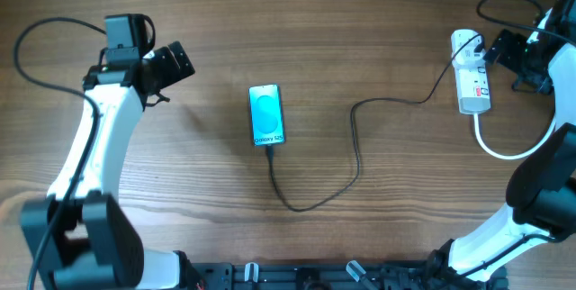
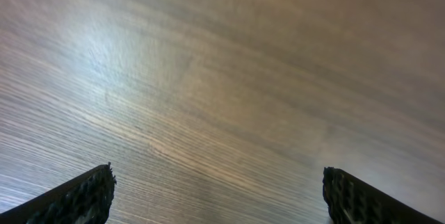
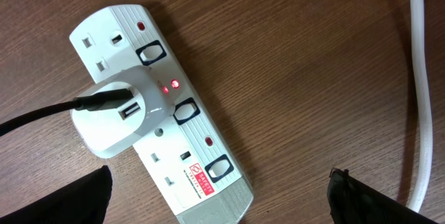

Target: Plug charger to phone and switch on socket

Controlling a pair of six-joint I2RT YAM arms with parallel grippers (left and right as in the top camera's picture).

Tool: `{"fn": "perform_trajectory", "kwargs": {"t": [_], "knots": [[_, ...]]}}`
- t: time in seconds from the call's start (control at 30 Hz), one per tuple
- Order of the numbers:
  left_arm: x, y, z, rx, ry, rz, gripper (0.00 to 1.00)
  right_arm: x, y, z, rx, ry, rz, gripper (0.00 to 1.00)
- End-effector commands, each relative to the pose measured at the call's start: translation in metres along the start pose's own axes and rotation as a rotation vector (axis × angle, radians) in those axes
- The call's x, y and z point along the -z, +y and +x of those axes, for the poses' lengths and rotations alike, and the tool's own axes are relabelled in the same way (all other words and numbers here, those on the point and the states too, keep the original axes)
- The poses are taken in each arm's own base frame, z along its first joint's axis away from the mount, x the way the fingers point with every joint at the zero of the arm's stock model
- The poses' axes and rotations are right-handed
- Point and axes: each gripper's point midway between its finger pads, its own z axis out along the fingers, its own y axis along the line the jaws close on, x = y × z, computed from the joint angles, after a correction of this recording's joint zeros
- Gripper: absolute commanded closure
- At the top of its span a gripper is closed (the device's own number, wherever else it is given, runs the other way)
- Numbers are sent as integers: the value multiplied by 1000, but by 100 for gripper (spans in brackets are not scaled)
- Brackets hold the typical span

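Observation:
The phone lies face up mid-table, its teal screen showing. The charger's thin black cable meets the phone's bottom edge, loops right and runs to the white socket strip at the far right. In the right wrist view the cable enters a white adapter plugged into the strip's middle outlet, and a red light glows beside it. My right gripper is open and empty, just above the strip's end. My left gripper is open and empty over bare wood, far left of the phone.
The strip's thick white cord curves round at the right edge and also shows in the right wrist view. Both arm bases stand along the front edge. The wooden table shows between the phone and the left arm.

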Motion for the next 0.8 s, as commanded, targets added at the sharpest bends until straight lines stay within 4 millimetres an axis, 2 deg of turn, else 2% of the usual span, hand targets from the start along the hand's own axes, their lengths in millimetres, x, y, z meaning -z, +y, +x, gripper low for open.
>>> {"fn": "perform_trajectory", "kwargs": {"t": [0.0, 0.17, 0.37, 0.5, 0.63, 0.77], "knots": [[33, -6, -21, -19, -97, 23, 0, 5, -2, -4, 19, -19, 12, 0], [60, -9, -32, -16, -167, 50, 0, 5, -2, -4, 19, -19, 12, 0], [79, -11, -38, -14, -215, 67, 0, 5, -2, -4, 19, -19, 12, 0], [81, -11, -38, -14, -217, 68, 0, 5, -2, -4, 19, -19, 12, 0], [81, -2, -40, -9, -229, 20, 0, 5, -2, -4, 20, -19, 12, 0], [78, -11, -43, -13, -253, 59, 0, 5, -2, -4, 19, -19, 12, 0]]}}
